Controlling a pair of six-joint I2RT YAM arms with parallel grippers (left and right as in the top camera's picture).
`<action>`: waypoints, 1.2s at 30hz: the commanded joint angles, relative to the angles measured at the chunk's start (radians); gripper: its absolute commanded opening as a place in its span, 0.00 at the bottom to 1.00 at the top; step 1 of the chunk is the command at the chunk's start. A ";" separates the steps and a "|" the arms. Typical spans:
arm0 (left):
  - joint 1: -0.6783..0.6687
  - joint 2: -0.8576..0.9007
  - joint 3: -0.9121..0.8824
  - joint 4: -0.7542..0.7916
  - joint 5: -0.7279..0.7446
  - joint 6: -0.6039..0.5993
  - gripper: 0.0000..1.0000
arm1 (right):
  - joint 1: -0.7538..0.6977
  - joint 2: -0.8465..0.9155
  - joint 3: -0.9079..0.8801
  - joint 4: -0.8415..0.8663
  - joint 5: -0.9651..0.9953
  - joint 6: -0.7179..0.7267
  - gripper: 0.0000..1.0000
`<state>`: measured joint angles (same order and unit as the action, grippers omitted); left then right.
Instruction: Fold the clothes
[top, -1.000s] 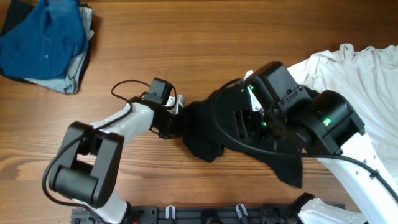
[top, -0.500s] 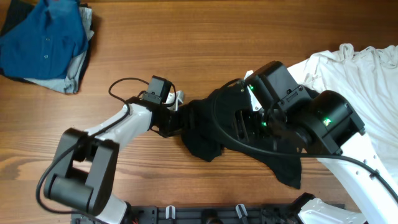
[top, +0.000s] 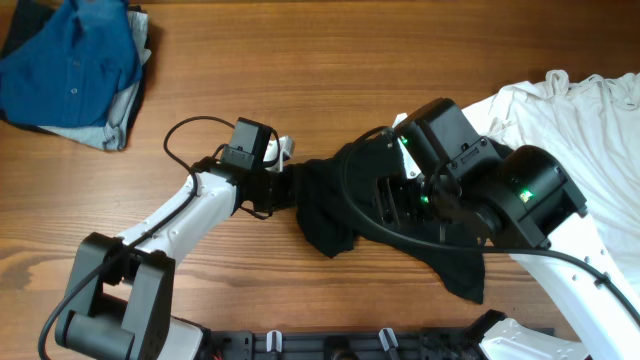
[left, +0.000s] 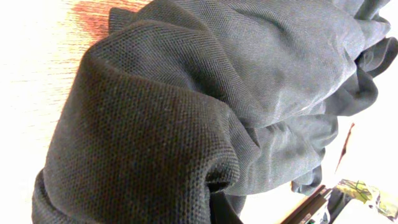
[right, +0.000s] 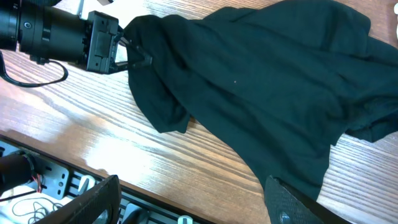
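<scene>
Worktop (top: 350, 60): brown wood grain is carrying everything, and both arms are meeting near its middle.
Left tool (right: 138, 56): its jaws are pinching together on the left edge of the black T-shirt (top: 328, 218), whose weave is filling the left wrist view.
Right tool (right: 193, 199): it is hovering over the shirt's middle with its fingers standing wide apart, gripping nothing.
Black T-shirt: it is lying bunched and creased between the two arms, with one tail trailing toward the front edge; no logo is showing.
Step in hand: judging by the pinch, the left arm is preparing to draw that edge outward and flatten the bundle.
Doing it well: pulling low and slowly along the wood is looking wisest, since thin cloth is liable to slip; the free tool is probably needing an opposite edge, so the shirt is spreading rather than sliding whole.
Surroundings: a white T-shirt (top: 580, 110) is lying at the right, and a blue buttoned shirt (top: 70, 65) is sitting well apart at the far left.
</scene>
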<state>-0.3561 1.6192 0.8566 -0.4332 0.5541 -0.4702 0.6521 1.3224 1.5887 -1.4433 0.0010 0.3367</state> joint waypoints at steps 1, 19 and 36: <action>0.006 -0.027 0.044 -0.001 -0.028 -0.008 0.09 | 0.005 -0.019 0.016 -0.001 -0.004 0.003 0.75; 0.117 -0.246 0.264 -0.161 -0.396 0.075 0.08 | 0.005 -0.002 0.016 0.026 0.069 -0.005 0.76; 0.156 -0.315 0.264 -0.289 -0.452 0.100 0.59 | -0.041 0.199 -0.025 0.005 0.074 0.101 0.90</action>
<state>-0.2035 1.3087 1.1038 -0.7082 0.1192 -0.3897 0.6479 1.4841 1.5875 -1.4357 0.0536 0.3801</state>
